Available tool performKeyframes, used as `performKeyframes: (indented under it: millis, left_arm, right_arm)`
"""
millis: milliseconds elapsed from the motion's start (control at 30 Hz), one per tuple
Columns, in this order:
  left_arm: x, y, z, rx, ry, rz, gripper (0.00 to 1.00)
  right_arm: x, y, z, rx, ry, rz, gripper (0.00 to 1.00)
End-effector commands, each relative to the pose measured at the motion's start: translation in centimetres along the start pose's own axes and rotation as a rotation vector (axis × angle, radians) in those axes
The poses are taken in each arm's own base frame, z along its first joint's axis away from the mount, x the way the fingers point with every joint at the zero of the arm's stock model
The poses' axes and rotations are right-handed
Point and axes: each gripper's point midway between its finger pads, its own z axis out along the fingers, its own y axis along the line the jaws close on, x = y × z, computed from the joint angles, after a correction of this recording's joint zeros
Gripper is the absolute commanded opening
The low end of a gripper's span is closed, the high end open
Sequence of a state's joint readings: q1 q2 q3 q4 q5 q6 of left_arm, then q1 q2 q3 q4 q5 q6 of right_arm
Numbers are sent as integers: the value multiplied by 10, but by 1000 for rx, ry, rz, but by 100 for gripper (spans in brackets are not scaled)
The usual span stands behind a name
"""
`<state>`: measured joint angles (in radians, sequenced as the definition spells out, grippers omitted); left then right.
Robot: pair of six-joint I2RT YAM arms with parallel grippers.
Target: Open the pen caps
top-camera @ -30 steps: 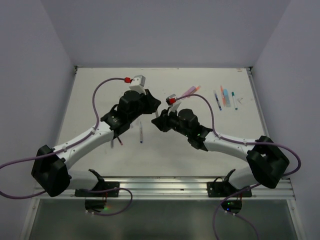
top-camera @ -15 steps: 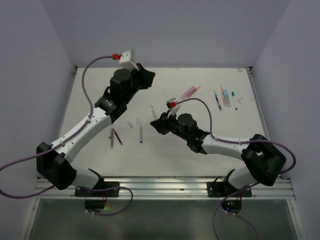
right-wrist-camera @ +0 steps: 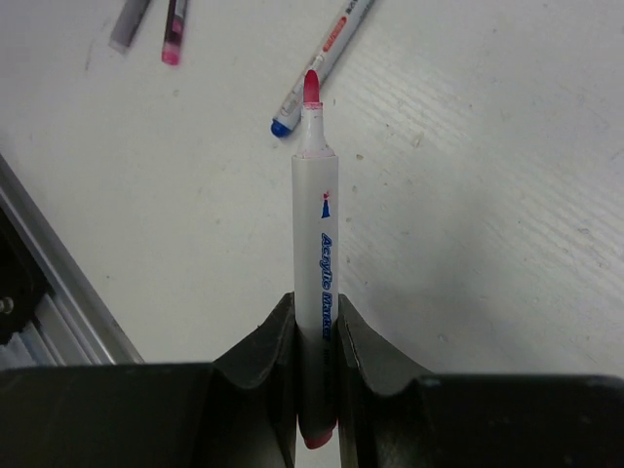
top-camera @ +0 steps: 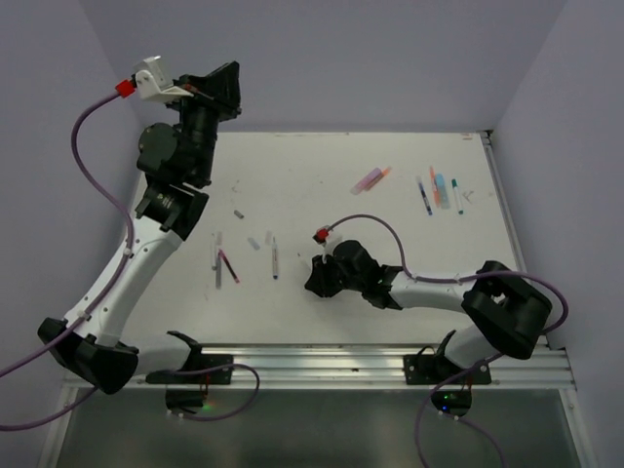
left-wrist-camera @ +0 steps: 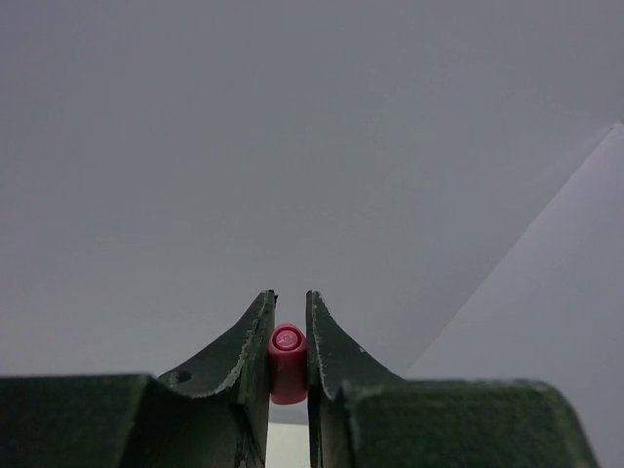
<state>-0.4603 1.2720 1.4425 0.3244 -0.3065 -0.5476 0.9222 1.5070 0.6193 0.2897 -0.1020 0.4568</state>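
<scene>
My left gripper (top-camera: 226, 83) is raised high at the back left, in front of the wall. It is shut on a small red pen cap (left-wrist-camera: 287, 353), which shows end-on between the fingers in the left wrist view. My right gripper (top-camera: 314, 278) is low over the near middle of the table. It is shut on a white-bodied acrylic marker (right-wrist-camera: 316, 234) whose bare red tip (right-wrist-camera: 311, 88) points away from the gripper. The two grippers are far apart.
A white pen with a blue end (top-camera: 274, 257) and a grey pen (top-camera: 217, 261) beside a dark red one (top-camera: 228, 266) lie left of my right gripper. Loose caps (top-camera: 254, 243) lie near them. More pens (top-camera: 439, 192) and a pink marker (top-camera: 370, 178) lie back right. The rail (right-wrist-camera: 49, 302) runs along the near edge.
The grippers were together at mid-table. My left arm has swung up and back to the left with the red cap. My right gripper has dropped toward the near edge with the uncapped marker.
</scene>
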Motion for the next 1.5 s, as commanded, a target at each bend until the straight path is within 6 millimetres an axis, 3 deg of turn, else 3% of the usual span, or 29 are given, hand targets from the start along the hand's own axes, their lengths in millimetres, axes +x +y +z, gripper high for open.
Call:
performKeyframes:
  millis: [0, 167, 233, 267, 300, 567, 667, 800, 1033, 1467]
  left_arm:
    - [22, 28, -20, -80, 103, 78, 0]
    - [91, 72, -70, -170, 371, 143, 0]
    - [132, 100, -101, -224, 515, 165, 0]
    - [140, 107, -110, -237, 544, 173, 0]
    - [164, 128, -131, -278, 615, 193, 0]
    - [233, 192, -210, -419, 861, 253, 0]
    - [248, 213, -232, -483, 924, 283, 1]
    - [264, 234, -249, -540, 984, 301, 4]
    - [286, 274, -274, -675, 1093, 319, 9]
    - [299, 303, -292, -775, 1169, 317, 25]
  right_arm:
    - [-44, 15, -10, -9, -105, 10, 0]
    - [-56, 12, -9, 44, -132, 83, 0]
    - [-58, 7, -7, 78, -142, 107, 0]
    - [-64, 5, -7, 93, -157, 118, 0]
    - [-64, 4, -6, 106, -158, 129, 0]
    - [-64, 0, 28, 157, -114, 225, 0]
    - [-65, 3, 37, 164, -106, 236, 0]
    - [-56, -1, 51, 191, -74, 245, 0]
    - [-49, 1, 59, 192, -54, 247, 0]
    - [-35, 3, 73, 180, -10, 259, 0]
